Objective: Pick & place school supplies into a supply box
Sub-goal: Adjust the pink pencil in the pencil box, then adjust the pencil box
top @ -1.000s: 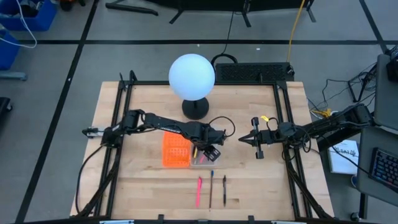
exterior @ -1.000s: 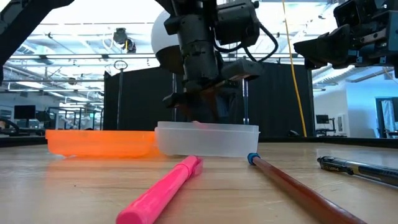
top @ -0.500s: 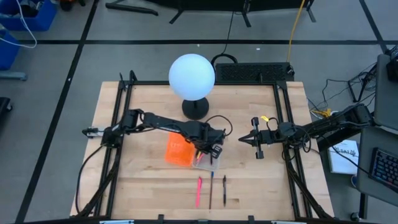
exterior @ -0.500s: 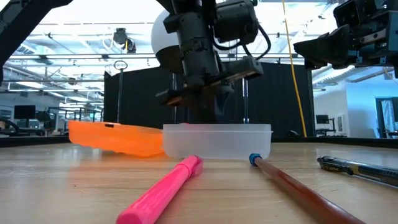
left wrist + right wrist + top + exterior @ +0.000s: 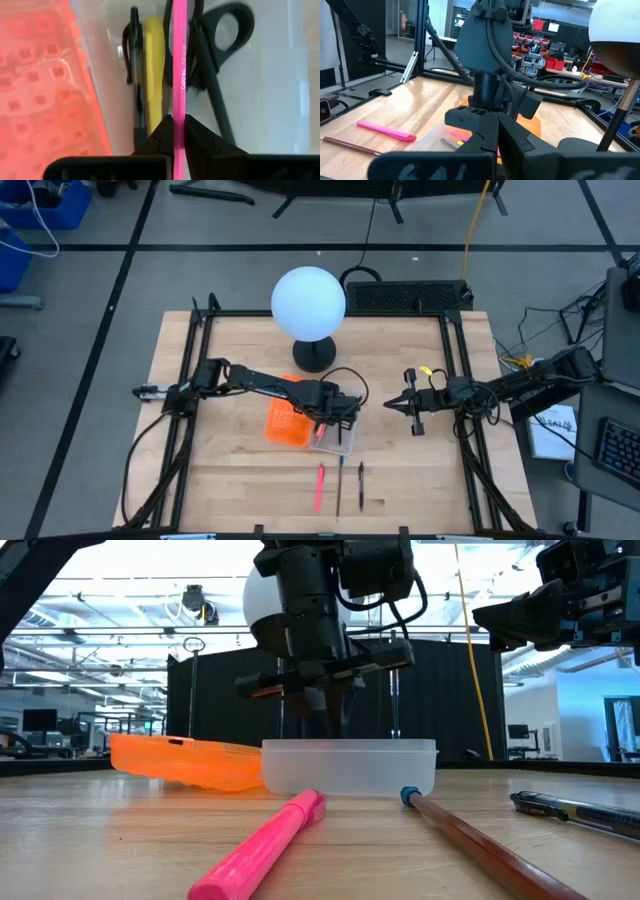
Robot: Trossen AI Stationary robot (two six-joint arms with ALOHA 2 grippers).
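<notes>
My left gripper (image 5: 335, 423) (image 5: 179, 125) points down into the clear half (image 5: 337, 442) (image 5: 350, 765) of the supply box and is shut on a thin pink pencil (image 5: 179, 55). In the tray under it lie a black pen (image 5: 133, 60), a yellow marker (image 5: 154, 70) and black-handled scissors (image 5: 227, 35). The orange perforated half (image 5: 283, 423) (image 5: 185, 760) adjoins the tray on the table's left side. My right gripper (image 5: 392, 406) (image 5: 497, 145) hovers shut at the right, clear of everything. My left gripper pinches the pink pencil (image 5: 179, 112) between its two fingertips (image 5: 165, 131), coming from above and pointing steeply down. The pencil runs on from the fingers over the scissors' handles inside the tray. Whether it rests on them or hangs clear, I cannot tell.
On the table in front of the box lie a pink marker (image 5: 320, 485) (image 5: 265, 845), a brown pencil (image 5: 339, 485) (image 5: 480, 840) and a black pen (image 5: 360, 485) (image 5: 575, 810). A white globe lamp (image 5: 309, 305) stands behind the box.
My left gripper has rolled about its own pointing line above the tray. The supply box has turned on the table: the clear half has slid a little toward the right edge, and the orange half now sits askew.
</notes>
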